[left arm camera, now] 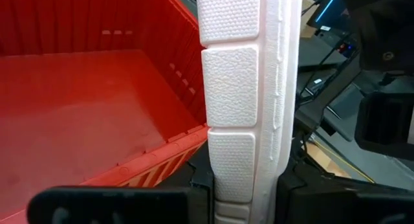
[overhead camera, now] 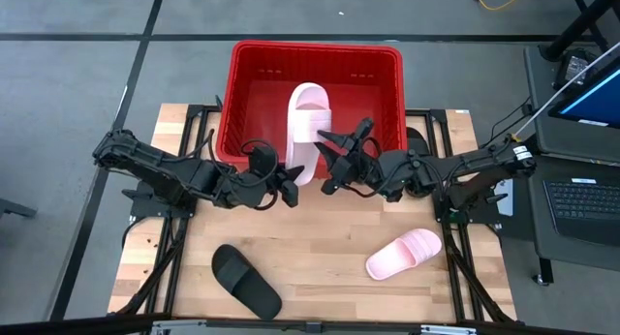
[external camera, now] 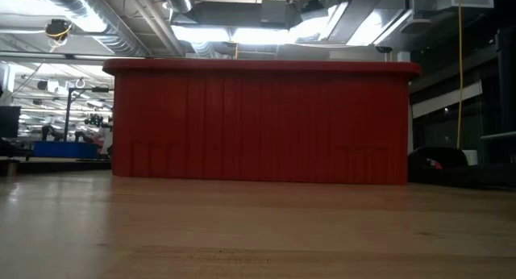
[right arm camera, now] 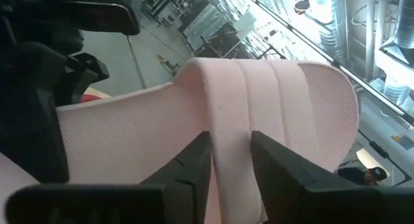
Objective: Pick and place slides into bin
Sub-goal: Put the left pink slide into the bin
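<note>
A pale pink slide (overhead camera: pixel 308 132) is held by both grippers over the near rim of the red bin (overhead camera: pixel 254 74), with its far end above the bin's inside. My left gripper (overhead camera: pixel 289 178) is shut on its near end. My right gripper (overhead camera: pixel 329 153) is shut on it from the right. A second pale pink slide (overhead camera: pixel 404 254) lies on the table at the near right, and a black slide (overhead camera: pixel 246 280) at the near left. The low view shows only the bin's wall (external camera: pixel 258 126); the other black slide is partly in view at the bin's right side, under my right arm. My left gripper pinches the slide's near end (left arm camera: pixel 236 179) between its two fingers, one on the textured sole and one on the other face. The fingers come level from the table's left and near side. The slide is tilted with its far end raised, lifted clear of the table, reaching out over the bin's rim (left arm camera: pixel 174 143). My right gripper pinches the slide's wide ribbed strap (right arm camera: pixel 228 146) between its two fingers (right arm camera: pixel 194 169), one toward the footbed and one on the strap's outer face. The fingers come level from the table's right. The slide is lifted clear.
The bin stands at the table's far edge, its floor (left arm camera: pixel 77 114) bare where it shows. The two arms meet close together in front of the bin's near wall. Desks with laptops (overhead camera: pixel 581 195) stand beyond the table's right edge.
</note>
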Controlling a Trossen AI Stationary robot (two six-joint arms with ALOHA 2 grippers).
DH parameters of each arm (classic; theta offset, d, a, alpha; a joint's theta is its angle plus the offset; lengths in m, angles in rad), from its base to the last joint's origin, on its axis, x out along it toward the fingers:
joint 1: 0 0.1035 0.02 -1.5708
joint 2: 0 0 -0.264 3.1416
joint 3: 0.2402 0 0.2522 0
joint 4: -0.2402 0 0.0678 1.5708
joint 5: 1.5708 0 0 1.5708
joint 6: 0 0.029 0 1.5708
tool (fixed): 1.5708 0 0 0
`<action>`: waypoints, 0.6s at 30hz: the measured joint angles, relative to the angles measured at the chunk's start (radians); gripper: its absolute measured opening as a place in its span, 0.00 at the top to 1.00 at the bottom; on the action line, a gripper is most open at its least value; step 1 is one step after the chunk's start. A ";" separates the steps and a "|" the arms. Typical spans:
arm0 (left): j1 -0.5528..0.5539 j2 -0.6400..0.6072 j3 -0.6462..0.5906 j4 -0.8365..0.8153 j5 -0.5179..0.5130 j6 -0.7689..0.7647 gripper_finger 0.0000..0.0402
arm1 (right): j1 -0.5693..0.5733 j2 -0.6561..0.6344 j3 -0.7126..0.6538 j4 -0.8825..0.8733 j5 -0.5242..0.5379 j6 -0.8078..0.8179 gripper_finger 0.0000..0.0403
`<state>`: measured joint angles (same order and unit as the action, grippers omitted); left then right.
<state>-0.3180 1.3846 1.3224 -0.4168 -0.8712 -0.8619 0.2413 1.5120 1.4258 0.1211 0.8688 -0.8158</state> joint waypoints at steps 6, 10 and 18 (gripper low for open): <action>0.001 0.000 0.000 -0.001 0.000 0.015 0.85 | 0.000 -0.001 0.000 -0.009 0.003 0.000 0.93; 0.001 0.000 0.000 -0.004 0.000 0.042 0.85 | 0.000 -0.001 0.000 -0.033 0.004 0.000 0.97; 0.000 0.000 0.000 -0.001 0.003 0.138 0.70 | -0.001 -0.001 0.000 -0.034 0.006 0.000 0.98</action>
<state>-0.3182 1.3846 1.3224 -0.4177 -0.8682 -0.7240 0.2401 1.5108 1.4258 0.0872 0.8749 -0.8158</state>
